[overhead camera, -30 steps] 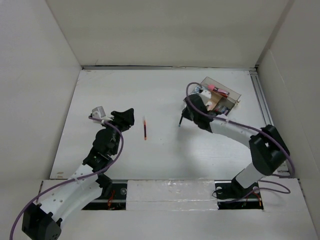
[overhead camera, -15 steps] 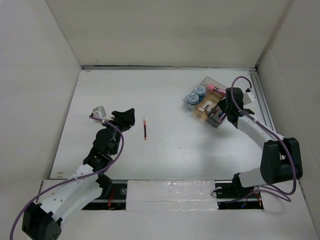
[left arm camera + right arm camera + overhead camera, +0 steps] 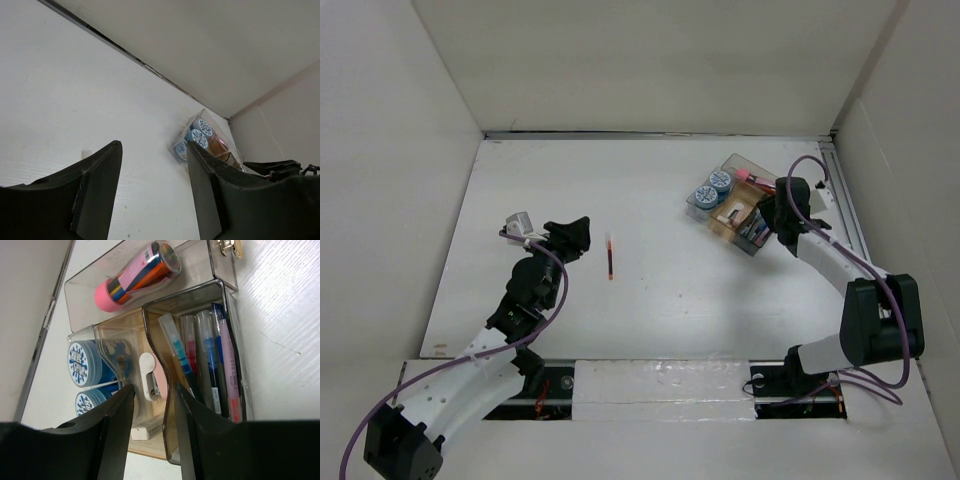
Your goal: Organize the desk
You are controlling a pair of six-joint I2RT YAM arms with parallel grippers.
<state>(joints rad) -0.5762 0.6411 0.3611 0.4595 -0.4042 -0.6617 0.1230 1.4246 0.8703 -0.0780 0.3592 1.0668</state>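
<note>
The white desk (image 3: 650,190) holds a red pen (image 3: 610,259) lying loose left of centre. My left gripper (image 3: 572,238) is open and empty just left of the pen; in the left wrist view (image 3: 154,145) mostly bare desk shows between its fingers. A clear compartmented tray (image 3: 735,158) sits at the back right. My right gripper (image 3: 770,215) hovers over it, open. In the right wrist view (image 3: 153,387) the tray's wavy divider (image 3: 159,347) stands between the fingers. The tray holds several pens (image 3: 210,360), blue tape rolls (image 3: 82,362) and a pink-capped tube (image 3: 137,272).
Pale wall panels enclose the desk on three sides. A metal rail (image 3: 840,190) runs along the right edge beside the tray. A white-and-pink item (image 3: 150,375) and a white eraser (image 3: 147,429) lie in the tray's middle compartment. The tray also shows in the left wrist view (image 3: 220,147).
My right arm swung from beside the tray's left end to its right end. The left arm and the red pen have not moved.
</note>
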